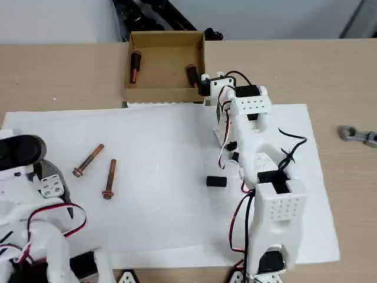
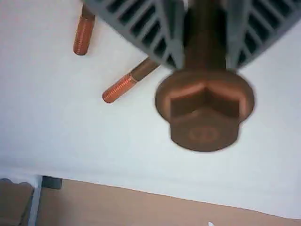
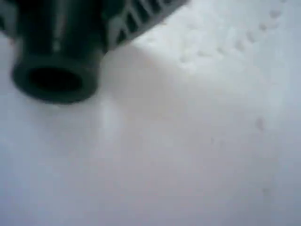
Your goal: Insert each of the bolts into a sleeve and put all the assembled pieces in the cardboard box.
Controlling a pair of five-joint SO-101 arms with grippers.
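My left gripper point(image 2: 204, 49) is shut on a copper bolt point(image 2: 204, 108), whose hex head faces the wrist camera; it hangs over the white sheet point(image 1: 159, 206) at the front left point(image 1: 48, 178). Two loose bolts point(image 1: 88, 160) point(image 1: 109, 178) lie on the sheet just beyond it. My right gripper point(image 3: 70, 21) is shut on a black sleeve point(image 3: 54, 75), open end showing, low over the sheet near the middle point(image 1: 216, 181). The cardboard box point(image 1: 166, 91) stands at the back and holds two assembled pieces point(image 1: 135, 66) point(image 1: 192, 75).
A metal tool point(image 1: 356, 134) lies on the bare wooden table at the far right. The right arm point(image 1: 247, 118) reaches up to the box's near right corner. Dark equipment stands behind the box.
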